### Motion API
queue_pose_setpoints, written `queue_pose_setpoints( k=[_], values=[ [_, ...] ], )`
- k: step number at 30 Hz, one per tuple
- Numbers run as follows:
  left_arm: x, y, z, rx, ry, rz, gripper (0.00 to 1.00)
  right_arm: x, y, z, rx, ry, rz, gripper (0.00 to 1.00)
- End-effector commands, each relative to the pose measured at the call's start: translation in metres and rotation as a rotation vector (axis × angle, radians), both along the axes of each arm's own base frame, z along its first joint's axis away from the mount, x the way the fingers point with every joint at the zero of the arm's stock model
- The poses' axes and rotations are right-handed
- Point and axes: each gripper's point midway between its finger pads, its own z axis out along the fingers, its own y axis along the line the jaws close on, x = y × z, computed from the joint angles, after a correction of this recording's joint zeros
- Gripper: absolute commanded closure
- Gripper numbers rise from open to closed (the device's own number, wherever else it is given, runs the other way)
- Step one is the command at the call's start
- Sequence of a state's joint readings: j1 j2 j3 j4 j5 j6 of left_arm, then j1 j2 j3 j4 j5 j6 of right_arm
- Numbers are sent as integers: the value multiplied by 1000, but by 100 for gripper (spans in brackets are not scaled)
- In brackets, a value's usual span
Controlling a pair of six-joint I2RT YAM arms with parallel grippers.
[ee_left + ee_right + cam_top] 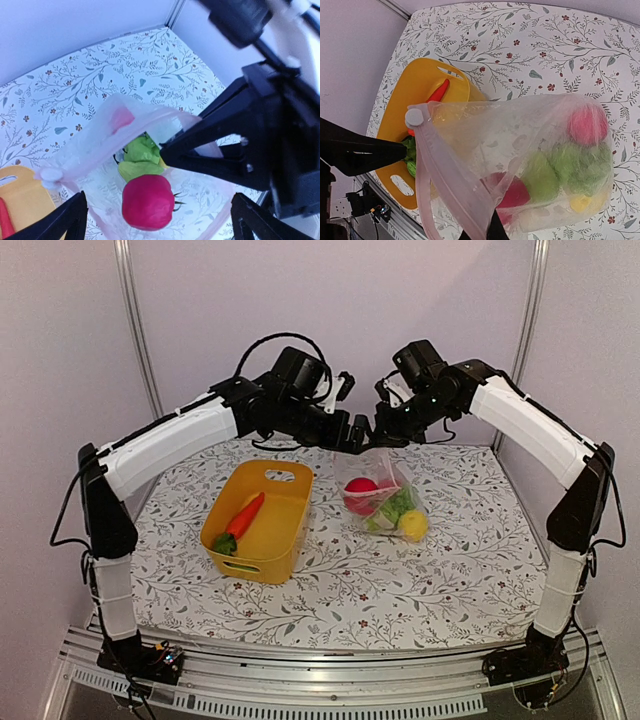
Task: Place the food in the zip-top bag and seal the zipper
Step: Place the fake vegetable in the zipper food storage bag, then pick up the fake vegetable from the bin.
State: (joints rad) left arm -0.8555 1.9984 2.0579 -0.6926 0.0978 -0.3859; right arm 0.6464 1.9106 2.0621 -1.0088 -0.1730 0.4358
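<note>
Left of centre on the table (450,580): yellow basket (285,540), containing an orange carrot (245,515) and one green piece (224,543) at the near end. Neither yet bagged.

Above the basket's far right corner: left gripper (352,433), raised off the table, just left of the top of the zip-top bag (385,495). Fingers (70,217) spread wide, gripping nothing. Bag mouth visible below the gap in the left wrist view.

Right of centre: bag bottom resting on the table, top held up. Inside: two red pieces (360,490), green pieces (395,508), yellow piece (412,526). Zipper (445,170) unsealed, mouth gaping. White slider (414,117) at the end toward the basket.

At the bag's top edge: right gripper (480,232), closed, pinching the zipper strip and holding it up, close beside the left gripper.
</note>
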Motion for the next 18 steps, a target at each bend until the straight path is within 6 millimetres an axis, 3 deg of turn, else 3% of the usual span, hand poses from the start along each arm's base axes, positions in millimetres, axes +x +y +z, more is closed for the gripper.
queue_pose_setpoints(
  k=[1,5,8,11,14,18],
  values=[
    [-4,16,63,-54,-131,25,0,-3,-4,19,72,9,-6,100],
    [-7,44,83,-20,-184,79,0,3,-10,24,87,4,-24,100],
    [-13,75,74,51,-181,140,0,3,-16,33,87,-10,-30,100],
    [-16,122,34,144,-95,245,1,4,-25,40,69,-37,-66,100],
    [-20,170,-15,193,72,344,13,7,-39,27,39,-11,-92,100],
    [-43,198,-66,252,242,341,21,12,-45,34,43,-44,-109,100]
  ],
)
